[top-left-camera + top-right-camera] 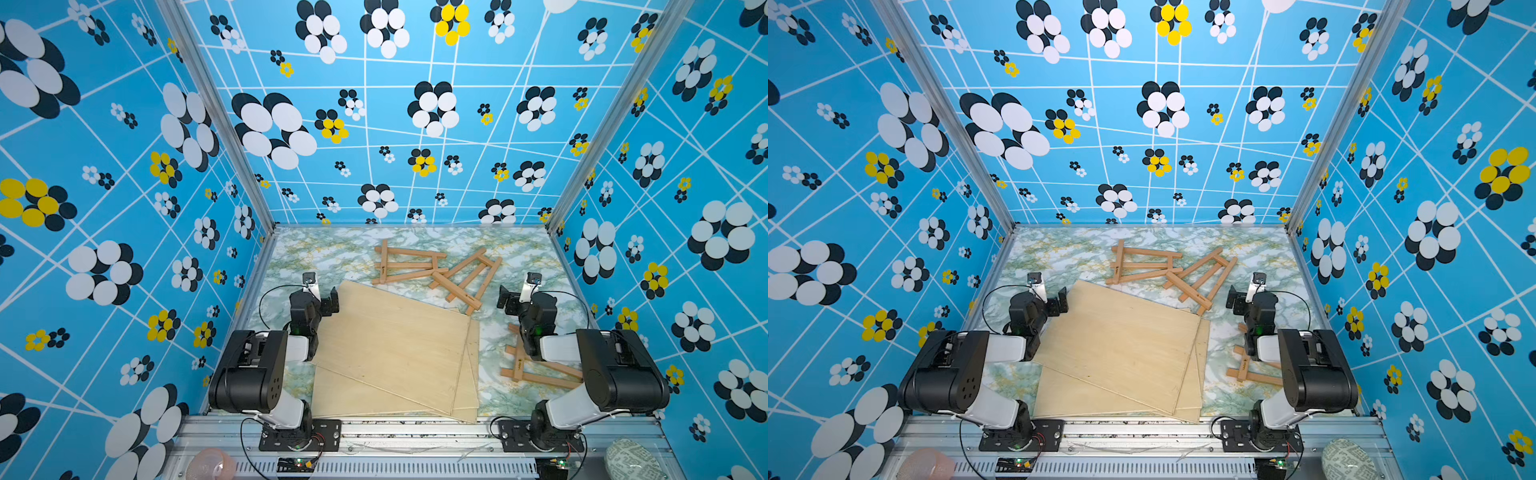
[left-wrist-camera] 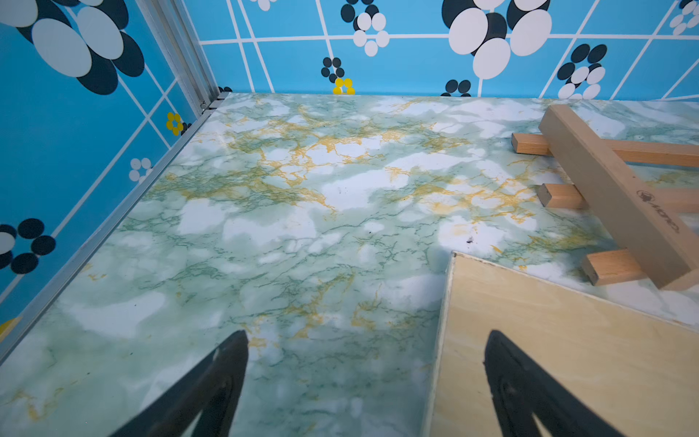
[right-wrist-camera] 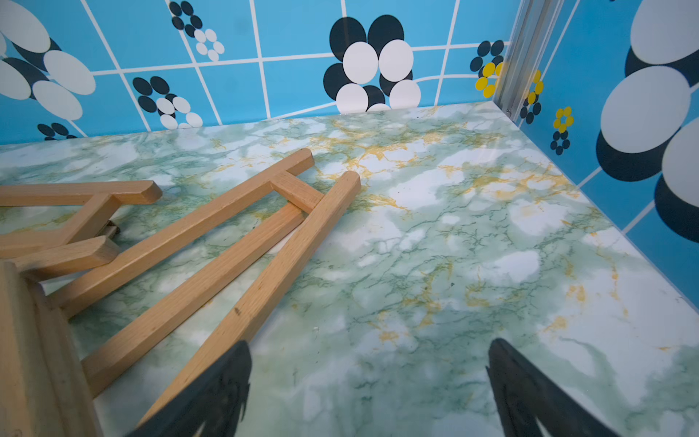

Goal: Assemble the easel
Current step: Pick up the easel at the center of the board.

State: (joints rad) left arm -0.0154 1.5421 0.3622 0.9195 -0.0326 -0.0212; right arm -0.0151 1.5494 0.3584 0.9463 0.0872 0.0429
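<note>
Three wooden easel frames lie flat on the marble table. One easel is at the back centre, a second easel lies tilted beside it, and a third easel is partly hidden under my right arm. A stack of pale plywood boards fills the middle. My left gripper hovers open over the boards' far left corner, holding nothing. My right gripper is open and empty, just right of the tilted easel.
Blue flowered walls close in the back and both sides. An aluminium rail runs along the front edge. A pink object and a patterned rounded object sit below the rail.
</note>
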